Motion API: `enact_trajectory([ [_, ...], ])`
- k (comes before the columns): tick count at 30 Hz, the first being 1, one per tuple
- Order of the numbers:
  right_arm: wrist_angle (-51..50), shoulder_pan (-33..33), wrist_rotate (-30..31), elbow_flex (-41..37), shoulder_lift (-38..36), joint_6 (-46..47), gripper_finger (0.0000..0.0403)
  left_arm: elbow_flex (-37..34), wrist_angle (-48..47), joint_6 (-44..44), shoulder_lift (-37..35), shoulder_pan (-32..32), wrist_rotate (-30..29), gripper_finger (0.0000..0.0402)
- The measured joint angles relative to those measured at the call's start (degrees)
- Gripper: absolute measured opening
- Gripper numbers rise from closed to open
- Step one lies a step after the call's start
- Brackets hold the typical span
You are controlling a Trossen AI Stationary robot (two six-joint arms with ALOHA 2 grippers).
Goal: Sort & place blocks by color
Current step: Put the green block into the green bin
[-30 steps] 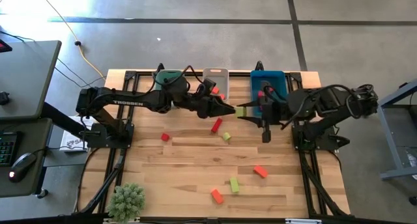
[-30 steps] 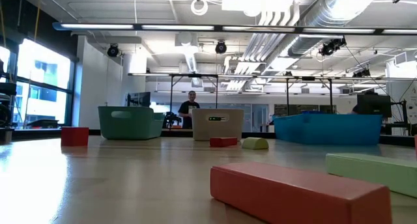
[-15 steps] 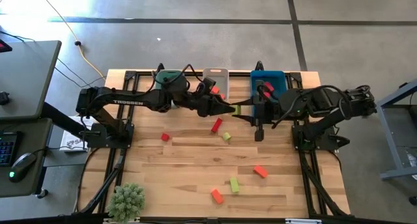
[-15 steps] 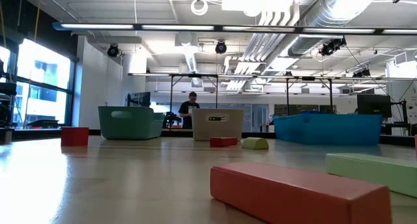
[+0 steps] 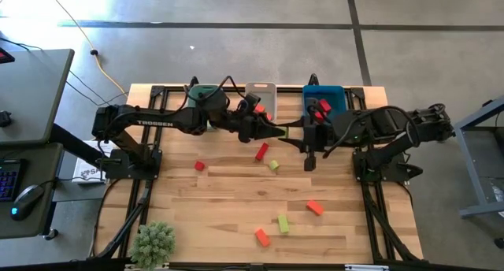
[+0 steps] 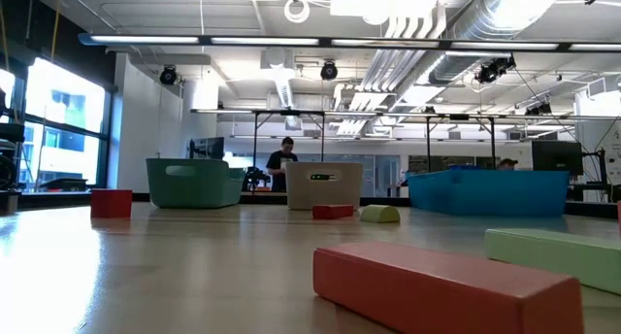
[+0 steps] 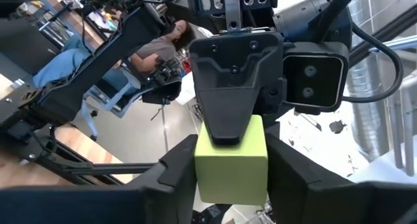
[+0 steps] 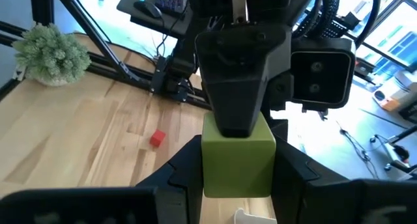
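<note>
Handover is taking place in the air over the wooden table point(image 5: 228, 192), just inside its far edge. A small yellow-green cube point(image 5: 288, 131) is sitting between the two arms. The left gripper point(image 5: 278, 131) is pinching it from one side, with its fingers point(image 7: 176, 168) pressing flat against the cube's faces. The right gripper point(image 5: 298, 134) is clenching the same cube from the opposite side, so both are grasping it at once.

To do this step well, I judge that one gripper should be squeezing firmly before the other is letting go. The one letting go should then be backing straight off, so the cube is not twisting or dropping.

Three plastic bins are standing along the far edge. The green bin point(image 5: 206, 88) is lying mostly under the left arm, so its contents cannot be told. The white bin point(image 5: 261, 87) is holding some orange-red pieces point(image 5: 260, 109). The blue bin point(image 5: 324, 90) is holding a few deep red blocks point(image 5: 321, 106). Six more blocks are lying loose on the table, among them an orange-red bar point(image 5: 261, 151) and a red cube point(image 5: 200, 165).
</note>
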Motion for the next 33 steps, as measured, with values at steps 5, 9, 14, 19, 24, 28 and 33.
enact_trajectory([
  [5,-0.4,0.0,0.1,0.0,0.1,0.4,0.0134,0.0,-0.5,1.6,0.0,0.0,-0.1,0.0113],
  [9,-0.7,0.0,1.6,0.0,0.1,1.5,0.018,0.0,-1.8,4.5,0.0,0.0,-0.3,0.0111],
  [14,-1.5,0.0,5.7,-0.1,0.1,1.1,0.0211,0.0,-3.2,6.6,-0.1,0.9,-0.4,0.011],
  [19,-1.3,0.0,9.3,-0.1,0.1,1.0,0.0218,0.1,-4.1,7.9,-0.1,3.7,0.4,0.011],
  [24,-1.0,-0.2,15.1,-0.1,0.0,1.0,0.0219,0.0,-6.2,9.8,0.0,8.2,3.0,0.011],
  [28,-1.1,-1.7,17.9,-0.1,0.0,2.6,0.022,0.0,-9.6,13.0,0.0,12.0,3.1,0.0111],
  [33,-1.7,-5.3,17.9,-0.1,0.0,8.8,0.022,0.0,-18.5,18.8,0.0,17.4,3.0,0.0111],
])
